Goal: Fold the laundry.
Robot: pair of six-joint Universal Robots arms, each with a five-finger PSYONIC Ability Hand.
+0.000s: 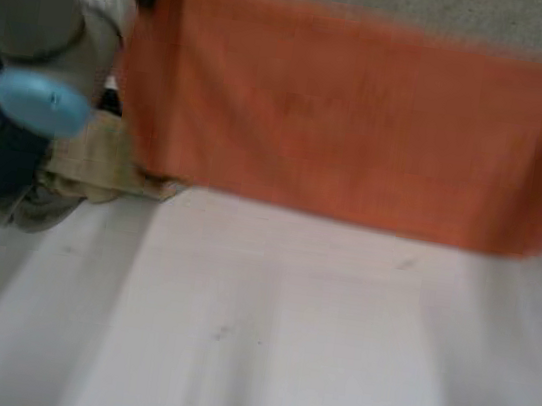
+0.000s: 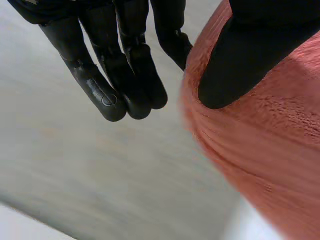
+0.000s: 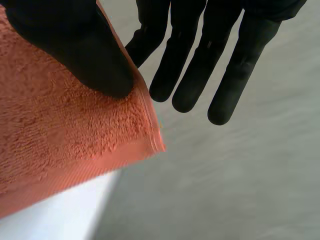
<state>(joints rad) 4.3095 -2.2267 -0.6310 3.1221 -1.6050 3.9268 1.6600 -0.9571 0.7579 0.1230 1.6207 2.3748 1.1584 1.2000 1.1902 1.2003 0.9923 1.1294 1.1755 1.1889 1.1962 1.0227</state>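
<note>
Across the upper frame, left robot hand (image 2: 250, 55) and right robot hand (image 3: 75, 45) thumb-pinch the orange towel (image 1: 353, 124) corners; best lowered level onto the worktop (image 1: 281, 346).

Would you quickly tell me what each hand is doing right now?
Left hand: thumb pinching the orange towel.
Right hand: thumb pinching the orange towel near its corner.

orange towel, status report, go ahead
Holding: left hand and right hand each pinch the orange towel. It hangs spread above the table. A beige cloth pile lies by its lower corner.
</note>
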